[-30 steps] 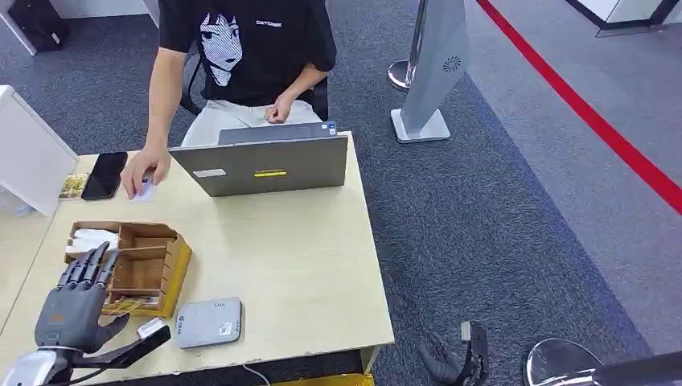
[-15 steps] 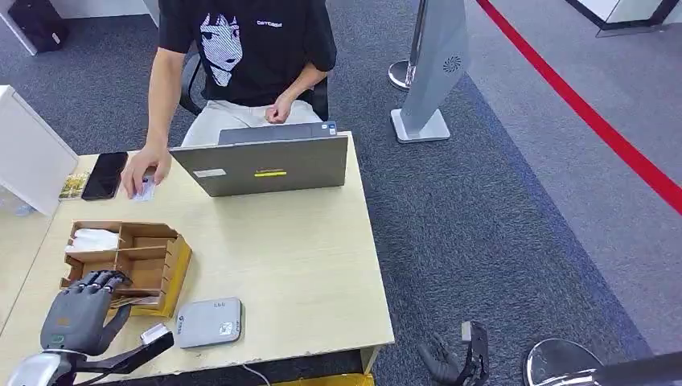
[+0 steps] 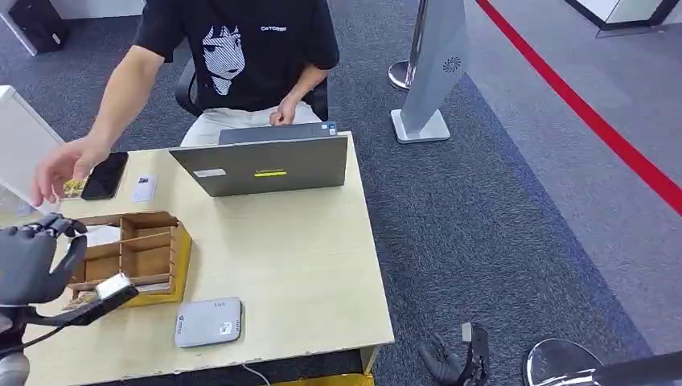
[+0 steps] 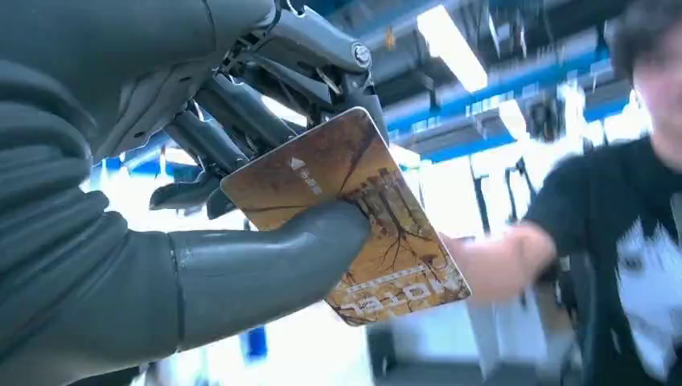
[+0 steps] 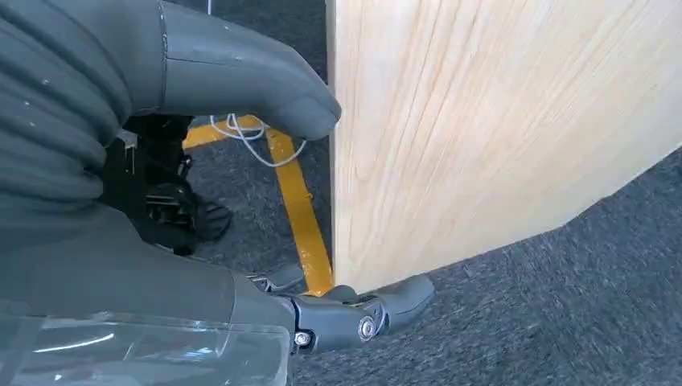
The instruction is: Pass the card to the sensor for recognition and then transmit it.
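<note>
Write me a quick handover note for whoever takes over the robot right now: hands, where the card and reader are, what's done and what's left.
Left hand: raised at the table's left edge, pinching the brown card between thumb and fingers.
Right hand: hanging low beside the table's front right corner, holding nothing.
Sensor: the grey reader lies flat near the table's front edge, right of the wooden card box.
Person's hand: reaching toward the left hand.
Done: card is picked up.
Left: whether the card has been read on the sensor cannot be told from the pictures; check that, then pass it to the person.
</note>
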Controlling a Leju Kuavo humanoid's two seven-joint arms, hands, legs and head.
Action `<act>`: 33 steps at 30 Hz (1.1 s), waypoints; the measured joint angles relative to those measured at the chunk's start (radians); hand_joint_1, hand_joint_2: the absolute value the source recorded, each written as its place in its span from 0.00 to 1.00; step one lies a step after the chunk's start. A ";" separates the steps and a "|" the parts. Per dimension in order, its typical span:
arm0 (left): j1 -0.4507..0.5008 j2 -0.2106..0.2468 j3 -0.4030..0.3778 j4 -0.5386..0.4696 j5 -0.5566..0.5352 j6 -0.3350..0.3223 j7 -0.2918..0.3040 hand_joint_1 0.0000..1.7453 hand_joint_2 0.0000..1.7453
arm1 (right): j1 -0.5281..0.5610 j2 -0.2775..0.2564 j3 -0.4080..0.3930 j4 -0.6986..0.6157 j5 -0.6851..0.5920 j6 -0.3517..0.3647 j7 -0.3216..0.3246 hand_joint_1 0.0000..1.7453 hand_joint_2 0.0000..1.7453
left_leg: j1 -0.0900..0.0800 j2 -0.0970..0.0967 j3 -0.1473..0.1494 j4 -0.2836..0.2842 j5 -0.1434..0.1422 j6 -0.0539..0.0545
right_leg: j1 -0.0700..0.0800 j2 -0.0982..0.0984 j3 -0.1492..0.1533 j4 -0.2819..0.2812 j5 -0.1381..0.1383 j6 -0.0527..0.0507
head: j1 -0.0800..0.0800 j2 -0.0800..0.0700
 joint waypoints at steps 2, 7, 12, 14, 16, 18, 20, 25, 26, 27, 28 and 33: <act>-0.060 0.013 0.000 -0.013 0.007 -0.017 -0.008 1.00 1.00 | 0.000 0.000 0.000 0.003 0.000 0.000 -0.003 0.00 1.00 | 0.000 0.000 0.000 0.000 0.000 0.000 | 0.000 0.000 0.000 0.000 0.000 0.000 | 0.000 0.000; -0.179 0.037 -0.004 -0.022 0.010 -0.069 0.000 1.00 1.00 | -0.001 0.000 0.000 0.010 0.001 0.004 -0.005 0.00 1.00 | 0.000 0.001 -0.001 0.000 0.001 0.000 | 0.000 0.000 -0.001 0.000 0.001 -0.001 | 0.000 0.000; -0.315 0.046 -0.023 0.019 0.027 -0.129 0.024 1.00 1.00 | -0.004 0.000 0.001 0.016 0.002 0.009 -0.005 0.00 1.00 | 0.000 0.001 -0.001 0.000 0.001 0.000 | 0.000 0.001 -0.001 0.000 0.001 -0.001 | 0.000 0.000; -0.347 0.045 -0.027 0.038 0.034 -0.135 0.026 1.00 1.00 | -0.005 0.000 0.002 0.018 0.002 0.011 -0.005 0.00 1.00 | 0.000 0.001 0.000 0.000 0.001 0.000 | 0.000 0.001 -0.001 0.000 0.002 -0.002 | 0.000 0.000; -0.373 0.044 -0.037 0.059 0.041 -0.138 0.029 1.00 1.00 | -0.005 0.000 0.003 0.020 0.001 0.015 -0.005 0.00 1.00 | 0.000 0.001 -0.001 0.000 0.001 0.000 | 0.000 0.001 -0.001 0.000 0.002 -0.002 | 0.000 0.000; -0.380 0.044 -0.045 0.072 0.045 -0.133 0.032 0.25 1.00 | -0.007 0.000 0.008 0.024 -0.001 0.017 -0.005 0.00 1.00 | 0.000 0.002 0.000 0.000 0.001 0.000 | 0.000 0.002 -0.001 0.000 0.001 -0.002 | 0.000 0.000; -0.379 0.042 -0.051 0.080 0.051 -0.120 0.032 0.00 1.00 | -0.007 0.000 0.009 0.027 -0.009 0.021 -0.008 0.00 1.00 | 0.000 0.002 -0.001 0.000 0.001 0.000 | 0.000 0.002 -0.002 0.000 0.001 -0.002 | 0.000 0.000; -0.327 0.033 -0.060 0.081 0.060 -0.049 0.034 0.00 1.00 | -0.007 0.000 0.012 0.036 -0.019 0.028 -0.017 0.00 1.00 | 0.000 0.002 -0.001 0.000 0.001 0.000 | 0.000 0.003 -0.002 0.000 0.001 -0.002 | 0.000 0.000; -0.310 0.031 -0.061 0.080 0.061 -0.039 0.034 0.00 1.00 | -0.006 0.000 0.014 0.038 -0.019 0.028 -0.018 0.00 1.00 | 0.000 0.002 -0.001 0.000 0.001 0.000 | 0.000 0.003 -0.002 0.000 0.001 -0.002 | 0.000 0.000; -0.292 0.029 -0.061 0.075 0.063 -0.031 0.034 0.00 1.00 | -0.006 0.000 0.015 0.039 -0.019 0.028 -0.019 0.00 1.00 | 0.000 0.002 -0.001 0.000 0.001 0.000 | 0.000 0.003 -0.002 0.000 0.001 -0.002 | 0.000 0.000; -0.269 0.027 -0.060 0.066 0.069 -0.015 0.034 0.00 1.00 | -0.005 0.000 0.016 0.039 -0.025 0.028 -0.021 0.00 1.00 | 0.000 0.002 -0.001 0.000 0.001 0.000 | 0.000 0.003 -0.002 0.000 0.001 -0.002 | 0.000 0.000; -0.035 -0.016 -0.001 -0.044 0.132 0.164 -0.006 0.00 1.00 | 0.017 0.000 0.015 0.026 -0.052 0.010 -0.022 0.00 1.00 | -0.001 0.006 -0.001 0.000 -0.001 0.000 | 0.000 0.006 -0.003 0.000 0.001 -0.001 | 0.000 0.000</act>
